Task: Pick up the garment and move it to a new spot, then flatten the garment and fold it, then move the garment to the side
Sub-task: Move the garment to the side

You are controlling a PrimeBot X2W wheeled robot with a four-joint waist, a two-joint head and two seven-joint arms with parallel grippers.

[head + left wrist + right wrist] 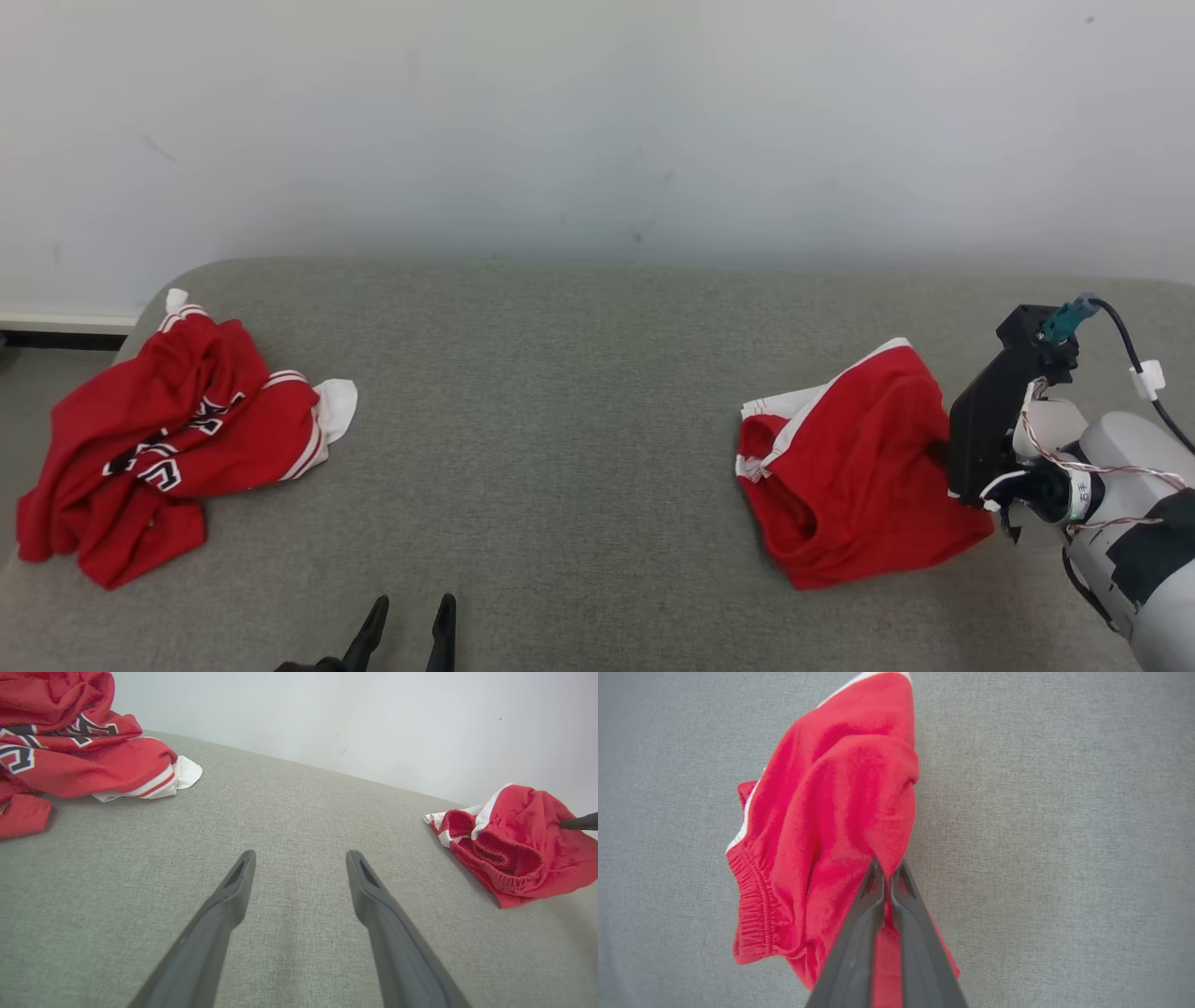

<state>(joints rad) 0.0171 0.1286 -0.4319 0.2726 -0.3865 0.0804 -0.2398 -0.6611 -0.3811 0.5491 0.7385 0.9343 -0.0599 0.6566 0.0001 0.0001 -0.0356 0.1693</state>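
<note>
The garment (859, 467) is a pair of red shorts with white trim and an elastic waistband, bunched at the right of the grey cloth surface (560, 420). My right gripper (941, 455) comes at it from the right and is shut on a fold of the red cloth. In the right wrist view the garment (831, 812) rises in a peak to the pinched fingertips of the right gripper (887, 868). My left gripper (411, 611) stands open near the front edge, holding nothing. The left wrist view shows the left gripper (301, 858) over bare surface and the garment (518, 849) at far right.
A second red garment (168, 448), a crumpled jersey with black and white lettering, lies at the left end of the surface (70, 742). A white wall (597, 121) rises right behind the surface. Bare grey cloth stretches between the two garments.
</note>
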